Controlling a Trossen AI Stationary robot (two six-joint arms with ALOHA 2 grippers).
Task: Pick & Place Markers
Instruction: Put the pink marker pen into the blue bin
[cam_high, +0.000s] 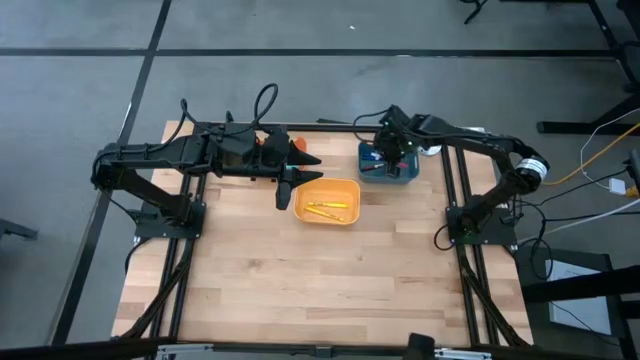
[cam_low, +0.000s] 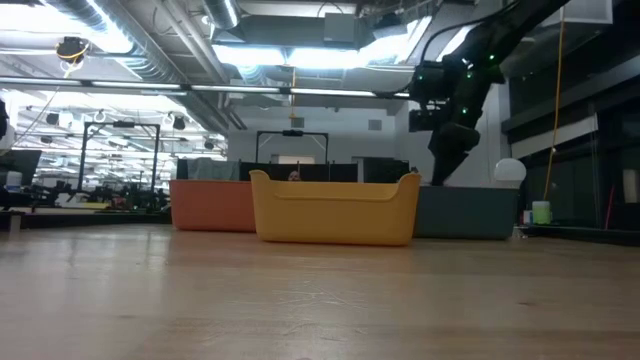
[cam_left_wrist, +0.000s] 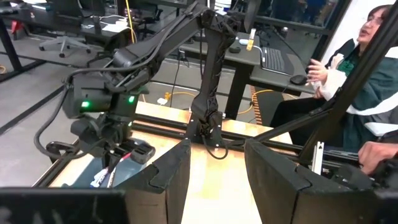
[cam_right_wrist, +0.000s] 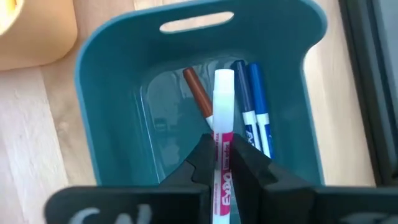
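Observation:
My right gripper (cam_right_wrist: 222, 152) is shut on a pink marker (cam_right_wrist: 222, 118) with a white end, above the teal bin (cam_right_wrist: 112, 112). Two blue markers (cam_right_wrist: 252, 112) and an orange-brown one (cam_right_wrist: 198, 93) lie on that bin's floor. Yellow markers (cam_high: 326, 209) lie in the yellow bin (cam_high: 349, 189) at mid table. My left gripper (cam_high: 303, 178) hangs open and high beside the yellow bin, holding nothing. An orange bin (cam_low: 210, 205) stands behind the left arm. My right gripper pinches the pink marker's barrel (cam_right_wrist: 222, 140) between its two fingers. The fingers come steeply from above, and the marker runs along them. Its white end (cam_right_wrist: 224, 84) sticks out past the fingertips, down into the teal bin. Whether that end touches the floor, I cannot tell.
The three bins stand in a row at the table's far side: orange, yellow (cam_low: 335, 208), teal (cam_low: 465, 212). Bare wood (cam_high: 320, 275) fills the near half. A person (cam_left_wrist: 348, 81) sits beyond the table's right side, behind the frame.

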